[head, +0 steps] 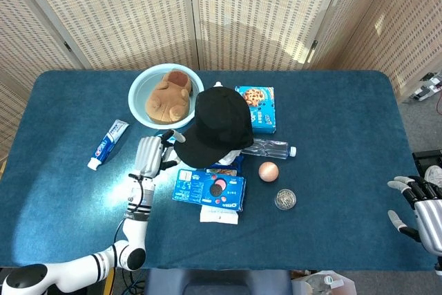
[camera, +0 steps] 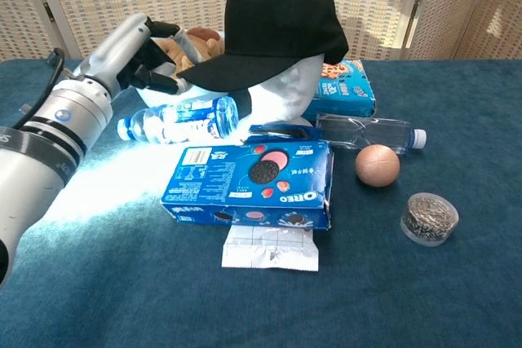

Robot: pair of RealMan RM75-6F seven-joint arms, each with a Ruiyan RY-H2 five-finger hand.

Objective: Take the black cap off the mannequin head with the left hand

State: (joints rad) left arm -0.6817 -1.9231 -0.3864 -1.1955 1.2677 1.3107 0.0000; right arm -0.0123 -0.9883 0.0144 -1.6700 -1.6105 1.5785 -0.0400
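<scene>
Left hand point(camera: 134, 50) sits at the tip of the cap's point(camera: 273, 22) brim, fingers curled toward the brim edge; whether it actually pinches the brim or only touches it I cannot tell from either view. That cap sits on the mannequin head point(camera: 281, 91), tilted, brim pointing toward the robot's left, crown still covering the head. Just behind the hand is a bowl point(head: 141, 94) with a plush toy, below it a bottle point(camera: 175, 120) lying on the tabletop point(head: 331, 143), and in front of the head a cookie box point(camera: 249, 181). By my judgement the step in hand is the raising of the brim, with the cap not yet off the head; the next move calls for a firm pinch, then raising further up and away to the left so the crown clears the head without toppling it. Right hand point(head: 418, 208) hangs off the tabletop's edge, fingers spread, holding nothing.
</scene>
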